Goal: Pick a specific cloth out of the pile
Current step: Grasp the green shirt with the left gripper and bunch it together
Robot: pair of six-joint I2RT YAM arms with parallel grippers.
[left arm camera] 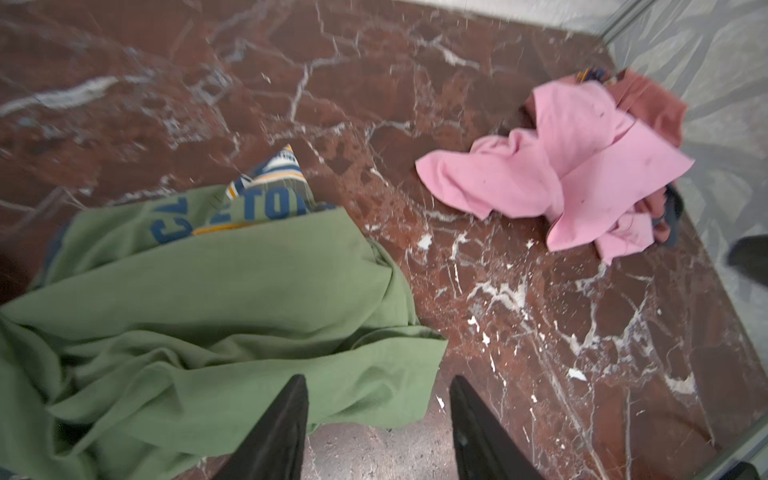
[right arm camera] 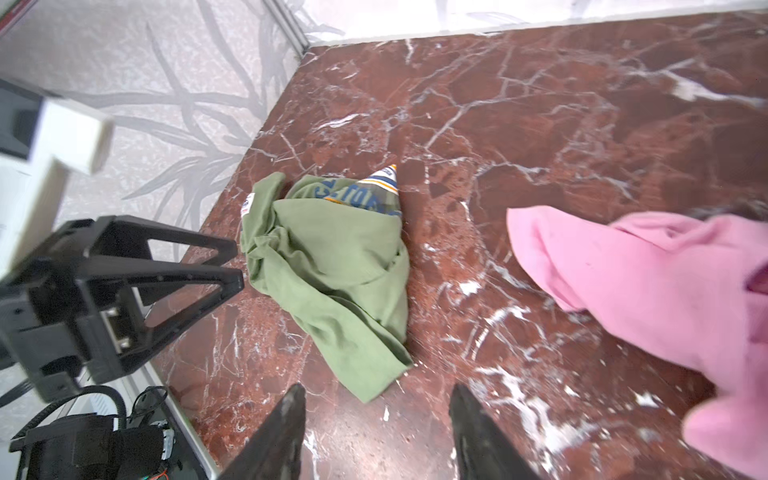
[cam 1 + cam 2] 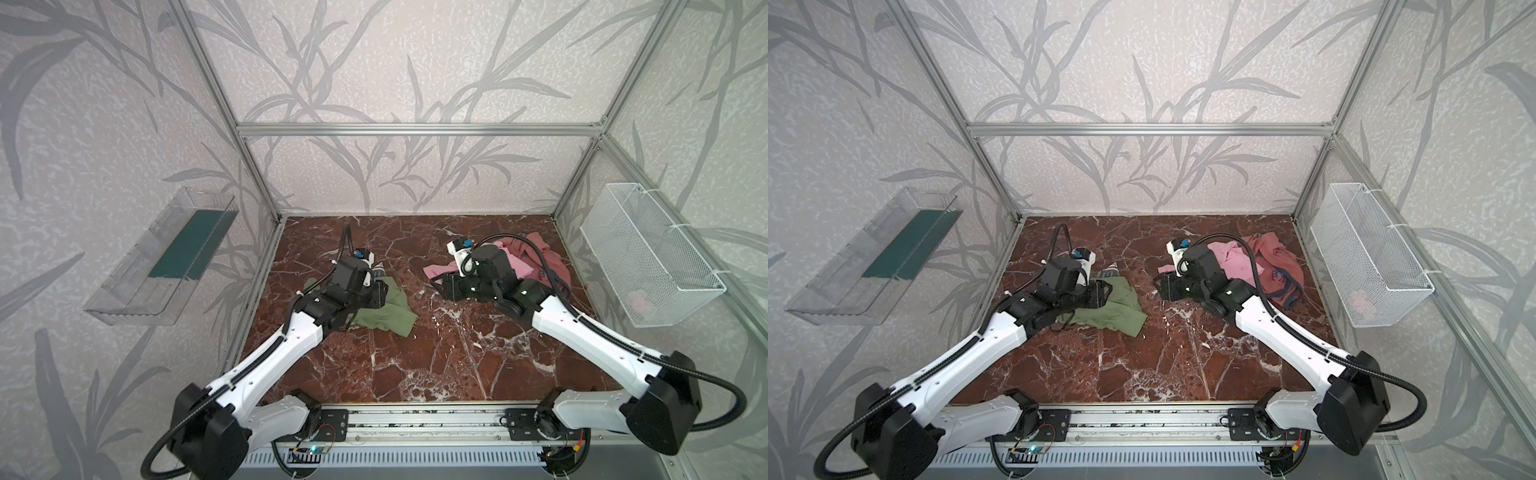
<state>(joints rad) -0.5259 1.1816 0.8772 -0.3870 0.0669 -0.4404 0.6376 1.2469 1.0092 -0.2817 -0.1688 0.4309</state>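
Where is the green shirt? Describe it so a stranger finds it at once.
On the red marble table, look at the left half, beside the left pincer. The green shirt lies there crumpled and alone. Unlike the pink cloth and red shirt heaped on the right, it is olive with a blue-yellow print.

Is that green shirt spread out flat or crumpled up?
Crumpled. The green shirt lies bunched and folded over itself on the marble table, wrinkled, its lettering partly hidden under a fold.
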